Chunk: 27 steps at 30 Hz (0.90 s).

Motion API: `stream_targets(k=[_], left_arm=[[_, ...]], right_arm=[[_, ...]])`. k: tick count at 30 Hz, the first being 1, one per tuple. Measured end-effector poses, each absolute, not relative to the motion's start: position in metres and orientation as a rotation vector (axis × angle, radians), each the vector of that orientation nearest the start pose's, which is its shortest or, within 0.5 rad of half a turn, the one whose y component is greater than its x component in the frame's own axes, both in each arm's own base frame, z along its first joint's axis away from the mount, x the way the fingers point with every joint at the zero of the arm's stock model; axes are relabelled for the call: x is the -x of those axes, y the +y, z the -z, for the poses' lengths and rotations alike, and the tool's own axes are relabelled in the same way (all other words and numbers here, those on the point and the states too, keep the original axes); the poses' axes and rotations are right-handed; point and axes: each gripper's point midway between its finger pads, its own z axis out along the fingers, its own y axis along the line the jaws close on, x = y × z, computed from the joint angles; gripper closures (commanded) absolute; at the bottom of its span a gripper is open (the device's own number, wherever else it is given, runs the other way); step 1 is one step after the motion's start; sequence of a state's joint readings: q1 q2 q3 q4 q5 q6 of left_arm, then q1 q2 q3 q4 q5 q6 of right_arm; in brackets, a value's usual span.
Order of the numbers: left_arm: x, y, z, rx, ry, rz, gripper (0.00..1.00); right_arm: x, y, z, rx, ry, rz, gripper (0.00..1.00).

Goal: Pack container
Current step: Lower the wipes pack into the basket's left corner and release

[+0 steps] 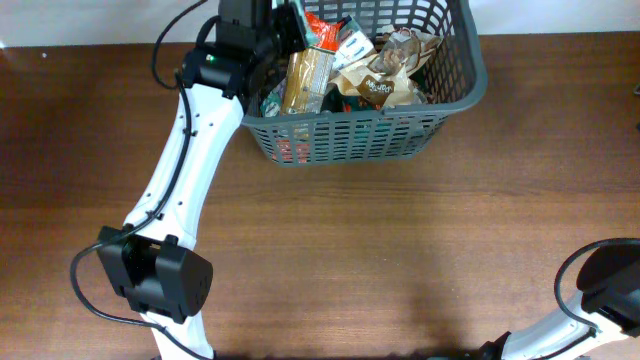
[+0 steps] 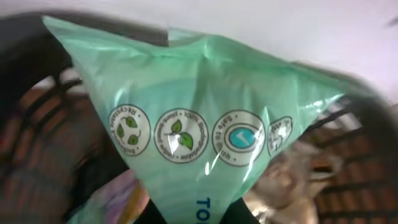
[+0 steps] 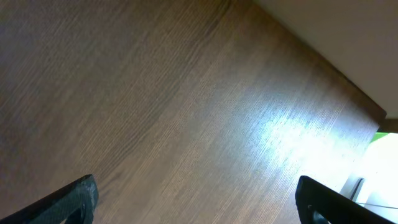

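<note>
At the counter's far edge, the left end effector is clamped on a green packet over the container. The right end effector stands apart above the wood.

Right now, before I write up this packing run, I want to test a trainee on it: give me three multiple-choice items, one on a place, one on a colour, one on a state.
1. Where does the container stand on the table?
A. at the far edge, by the left arm
B. in the middle
C. by the right arm's base

2. What colour is the packet in the left gripper?
A. red
B. pale green
C. blue

3. How is the right gripper?
A. shut on a packet
B. inside the container
C. open over bare wood

Answers:
1 A, the overhead view shows it at the top edge with the left arm reaching to it.
2 B, pale green film fills the left wrist view.
3 C, its fingers stand wide apart with only tabletop between them.
</note>
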State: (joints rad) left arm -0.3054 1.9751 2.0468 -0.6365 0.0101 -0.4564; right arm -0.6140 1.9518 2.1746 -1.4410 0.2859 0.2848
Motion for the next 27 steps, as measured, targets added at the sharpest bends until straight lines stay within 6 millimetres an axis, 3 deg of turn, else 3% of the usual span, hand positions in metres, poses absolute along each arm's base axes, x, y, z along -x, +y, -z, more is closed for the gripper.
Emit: stream_targets(k=[13,22,25,27], left_arm=[[-0.532,-0.155,-0.272,0.113,2.285,0.294,0.98],[-0.532,-0.153,-0.231,0.099,2.393,0.242,0.98],[-0.533,-0.153,-0.230,0.085,2.395,0.236,0.85],[-0.532,-0.153,-0.230,0.074,2.395,0.232,0.83]], right_arm=[[-0.320,-0.285,-0.247,-1.281,2.494,0.480,0.01],[-0.321,-0.285,-0.247,-1.282,2.493,0.480,0.01],[-0.321,-0.285,-0.247,-1.281,2.493,0.480,0.01],[-0.321,-0.285,-0.247,-1.282,2.493,0.480,0.01]])
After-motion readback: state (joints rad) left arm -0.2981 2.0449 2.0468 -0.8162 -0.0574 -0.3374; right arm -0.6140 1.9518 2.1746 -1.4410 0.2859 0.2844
